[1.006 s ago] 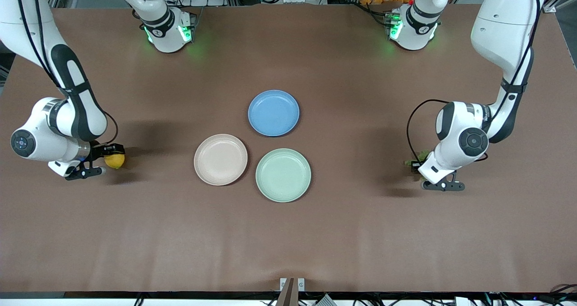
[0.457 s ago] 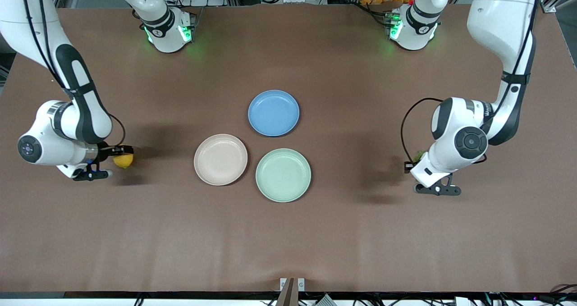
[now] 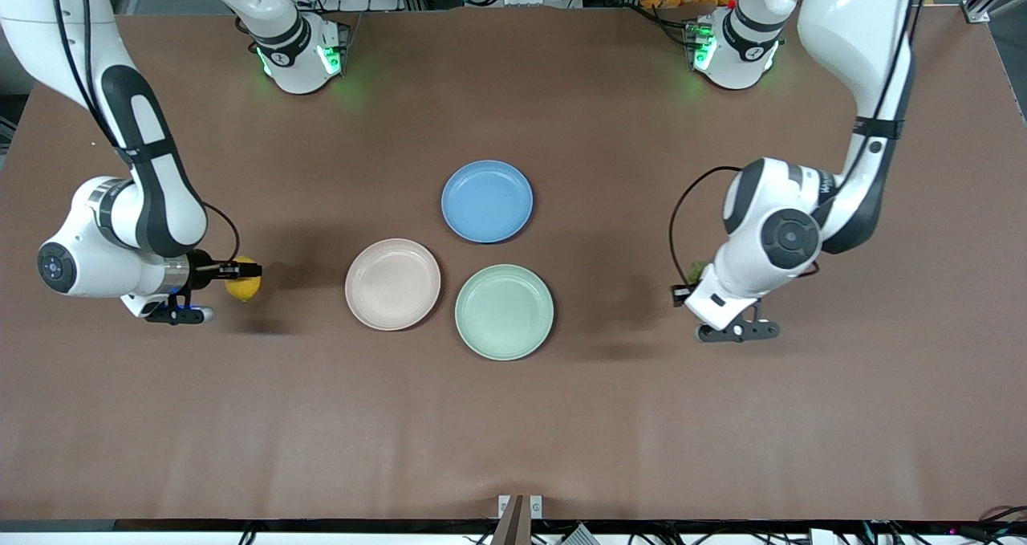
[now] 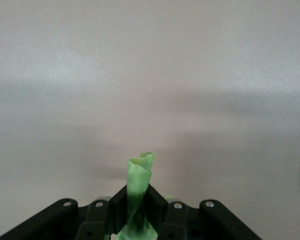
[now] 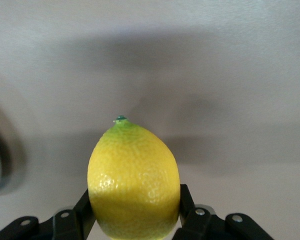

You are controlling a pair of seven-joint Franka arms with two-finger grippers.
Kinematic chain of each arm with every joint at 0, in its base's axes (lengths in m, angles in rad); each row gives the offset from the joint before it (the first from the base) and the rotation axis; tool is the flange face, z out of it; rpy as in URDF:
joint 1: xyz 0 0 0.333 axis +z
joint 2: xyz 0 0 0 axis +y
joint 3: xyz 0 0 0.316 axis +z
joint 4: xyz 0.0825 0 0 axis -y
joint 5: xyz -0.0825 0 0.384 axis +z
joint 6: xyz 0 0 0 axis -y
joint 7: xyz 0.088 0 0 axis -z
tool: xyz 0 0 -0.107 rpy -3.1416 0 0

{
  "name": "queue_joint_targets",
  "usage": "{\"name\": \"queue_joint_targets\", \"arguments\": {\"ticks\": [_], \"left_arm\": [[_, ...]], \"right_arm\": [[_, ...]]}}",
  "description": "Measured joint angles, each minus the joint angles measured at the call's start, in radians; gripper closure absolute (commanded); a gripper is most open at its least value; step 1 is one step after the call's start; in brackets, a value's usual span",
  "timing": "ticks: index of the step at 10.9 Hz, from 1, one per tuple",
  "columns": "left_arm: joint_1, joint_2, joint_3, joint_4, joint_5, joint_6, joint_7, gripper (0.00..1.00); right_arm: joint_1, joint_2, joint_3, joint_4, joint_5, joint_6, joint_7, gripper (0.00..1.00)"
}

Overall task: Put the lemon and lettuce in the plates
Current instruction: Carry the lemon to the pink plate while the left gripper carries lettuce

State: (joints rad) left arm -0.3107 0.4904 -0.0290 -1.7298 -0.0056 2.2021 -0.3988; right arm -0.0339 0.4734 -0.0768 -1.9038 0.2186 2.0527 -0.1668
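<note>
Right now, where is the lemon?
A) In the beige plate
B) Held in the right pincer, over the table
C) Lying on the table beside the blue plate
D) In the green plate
B: the right pincer is shut on the lemon, over bare table toward the right arm's end, apart from the beige plate, which holds nothing.

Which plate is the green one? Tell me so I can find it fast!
Look at the three round plates grouped in the middle of the brown table. The mint green plate is the one nearest the front camera, beside the beige-pink plate and nearer than the blue plate. It is the only green one.
</note>
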Motion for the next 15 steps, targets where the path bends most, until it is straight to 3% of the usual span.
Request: {"name": "queue_joint_targets", "arguments": {"ticks": [7, 12, 15], "left_arm": [[-0.146, 0.023, -0.001, 0.058, -0.16, 0.001, -0.337, 1.0], [-0.265, 0.121, -0.001, 0.118, -0.166, 0.1, -0.559, 1.0], [-0.274, 0.181, -0.001, 0.18, -0.166, 0.139, -0.606, 1.0]], "right_arm": [[0.195, -0.027, 0.011, 0.051, 0.095, -0.02, 0.451, 0.84], [0.391, -0.021, 0.016, 0.082, 0.098, 0.038, 0.882, 0.84], [0.443, 0.019, 0.015, 0.081, 0.126, 0.112, 0.974, 0.82]]}}
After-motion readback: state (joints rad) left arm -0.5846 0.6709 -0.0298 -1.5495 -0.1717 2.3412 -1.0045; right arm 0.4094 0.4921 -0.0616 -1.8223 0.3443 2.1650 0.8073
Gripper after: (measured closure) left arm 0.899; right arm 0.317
